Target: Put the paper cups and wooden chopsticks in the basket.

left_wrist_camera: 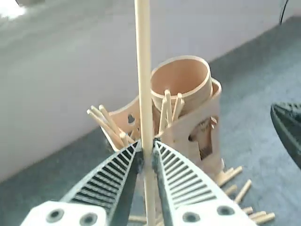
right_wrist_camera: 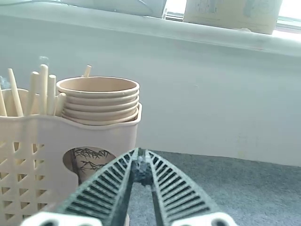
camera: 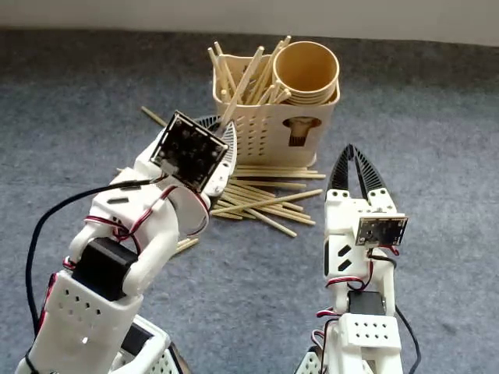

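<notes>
Left end effector (left_wrist_camera: 146, 149) clamped on one wooden chopstick (left_wrist_camera: 142, 70), beside the basket (left_wrist_camera: 200, 129) with paper cups (left_wrist_camera: 181, 77)

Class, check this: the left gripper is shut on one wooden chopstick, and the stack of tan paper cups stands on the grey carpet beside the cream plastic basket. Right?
No. The stack of tan paper cups stands inside the cream plastic basket, as the high view shows. The left gripper is shut on one wooden chopstick.
</notes>
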### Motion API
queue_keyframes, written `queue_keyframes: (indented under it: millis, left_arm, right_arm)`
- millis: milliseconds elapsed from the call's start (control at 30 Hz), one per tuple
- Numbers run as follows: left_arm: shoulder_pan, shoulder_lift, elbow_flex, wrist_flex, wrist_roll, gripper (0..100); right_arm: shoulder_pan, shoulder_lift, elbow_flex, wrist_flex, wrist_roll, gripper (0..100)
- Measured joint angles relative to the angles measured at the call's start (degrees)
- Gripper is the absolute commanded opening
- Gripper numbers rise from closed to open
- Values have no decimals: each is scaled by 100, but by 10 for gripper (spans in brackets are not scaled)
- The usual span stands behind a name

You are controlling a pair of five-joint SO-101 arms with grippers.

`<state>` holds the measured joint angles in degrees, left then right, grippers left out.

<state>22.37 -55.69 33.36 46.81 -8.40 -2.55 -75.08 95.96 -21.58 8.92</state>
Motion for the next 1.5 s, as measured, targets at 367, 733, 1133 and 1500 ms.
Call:
queue_keyframes:
  millis: [367, 733, 1133, 1500]
  left_arm:
    - [0, 123, 0, -2470, 18, 6]
    - [-589, 1864, -747, -3411, 1046, 6]
    - [-818, 3420, -1574, -3798, 1407, 6]
    - [-993, 4000, -1565, -3798, 1398, 6]
  right_arm:
    - [0, 0, 0, 0, 0, 5]
    - [0, 0, 0, 0, 0, 5]
    - [0, 0, 0, 0, 0, 5]
    - [0, 0, 0, 0, 0, 5]
